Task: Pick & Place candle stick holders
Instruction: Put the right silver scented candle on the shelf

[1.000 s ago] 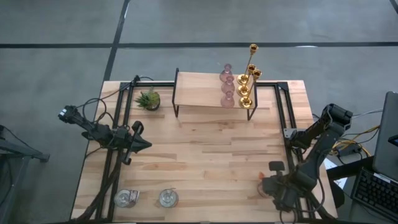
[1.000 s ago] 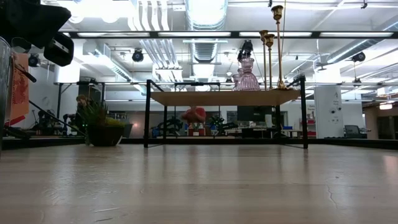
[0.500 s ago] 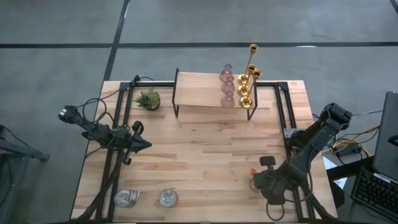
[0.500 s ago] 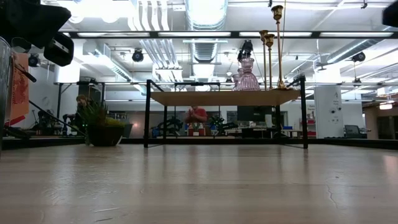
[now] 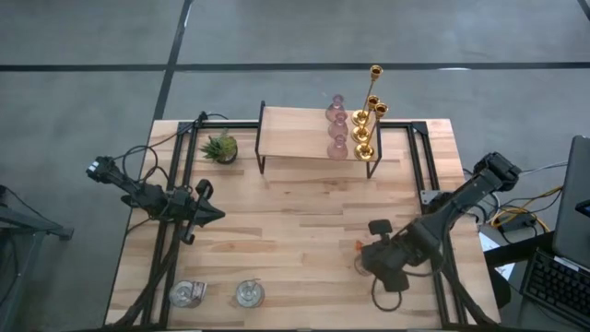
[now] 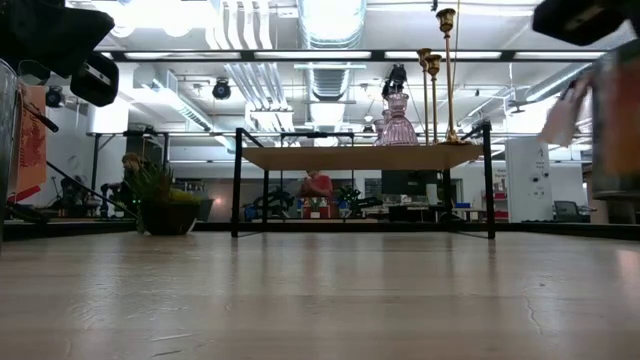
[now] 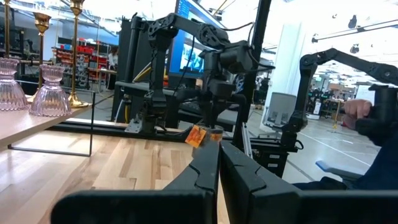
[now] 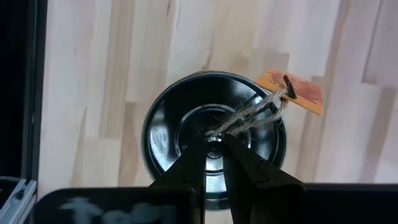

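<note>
My right gripper (image 5: 376,266) hangs over the table's right half, shut on a round dark-looking cup holder (image 8: 168,143) with an orange tag (image 8: 298,92) on a string. The cup also shows in the low view (image 6: 612,140) and the left wrist view (image 7: 216,133). Two silvery glass cups (image 5: 187,293) (image 5: 249,293) stand on their bases near the front left edge. Three pink glass holders (image 5: 336,129) and three gold stems (image 5: 366,120) stand on the raised wooden shelf (image 5: 295,134). My left gripper (image 5: 214,215) waits, shut and empty, over the table's left half. My right gripper comes from above, fingers pointing down, and its fingertips (image 8: 199,149) meet at the centre of the cup (image 8: 214,132), where the tag's string starts. What they pinch there is hidden by the fingertips. The cup hangs upright below the fingers, clear of the table.
A small spiky green plant (image 5: 220,148) stands left of the shelf. Dark arm-mount rails run along the table's left (image 5: 171,231) and right (image 5: 424,184) sides. Bare wood (image 5: 295,231) lies between the arms. A person (image 6: 318,185) shows in the room beyond.
My right gripper has carried the cup from the front right corner toward the table's left edge and a little toward the far edge, staying shut. The cup has come into the low view at its right side.
</note>
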Controlling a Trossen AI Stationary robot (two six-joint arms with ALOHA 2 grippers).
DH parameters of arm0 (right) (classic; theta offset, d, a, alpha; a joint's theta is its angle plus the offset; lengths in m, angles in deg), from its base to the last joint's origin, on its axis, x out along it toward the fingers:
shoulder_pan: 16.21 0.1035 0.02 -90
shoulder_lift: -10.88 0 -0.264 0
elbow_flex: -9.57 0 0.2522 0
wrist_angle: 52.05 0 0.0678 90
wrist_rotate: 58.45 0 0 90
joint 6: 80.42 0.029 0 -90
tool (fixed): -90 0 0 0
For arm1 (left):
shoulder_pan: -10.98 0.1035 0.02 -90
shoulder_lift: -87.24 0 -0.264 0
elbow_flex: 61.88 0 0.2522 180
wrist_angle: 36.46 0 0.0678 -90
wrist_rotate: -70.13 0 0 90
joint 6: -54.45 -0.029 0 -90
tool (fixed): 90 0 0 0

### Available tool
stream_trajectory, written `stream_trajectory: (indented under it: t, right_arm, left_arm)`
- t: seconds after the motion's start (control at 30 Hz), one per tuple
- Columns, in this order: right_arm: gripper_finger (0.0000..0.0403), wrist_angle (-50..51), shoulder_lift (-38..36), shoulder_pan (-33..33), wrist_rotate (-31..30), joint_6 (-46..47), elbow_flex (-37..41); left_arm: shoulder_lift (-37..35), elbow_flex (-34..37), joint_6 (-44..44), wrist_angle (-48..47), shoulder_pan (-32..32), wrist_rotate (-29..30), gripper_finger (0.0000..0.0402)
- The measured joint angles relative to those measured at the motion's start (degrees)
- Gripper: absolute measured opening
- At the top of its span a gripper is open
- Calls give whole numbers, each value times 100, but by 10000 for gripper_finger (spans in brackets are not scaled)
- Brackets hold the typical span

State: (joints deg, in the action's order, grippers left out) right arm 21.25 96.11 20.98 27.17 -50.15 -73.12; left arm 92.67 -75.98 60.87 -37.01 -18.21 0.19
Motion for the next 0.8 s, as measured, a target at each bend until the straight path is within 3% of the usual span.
stream_trajectory:
  t: [0.8]
  right_arm:
    - [23,-24,2,-1862,35,-2358,-781]
  left_arm:
    - [2,0,0,0,0,0,16]
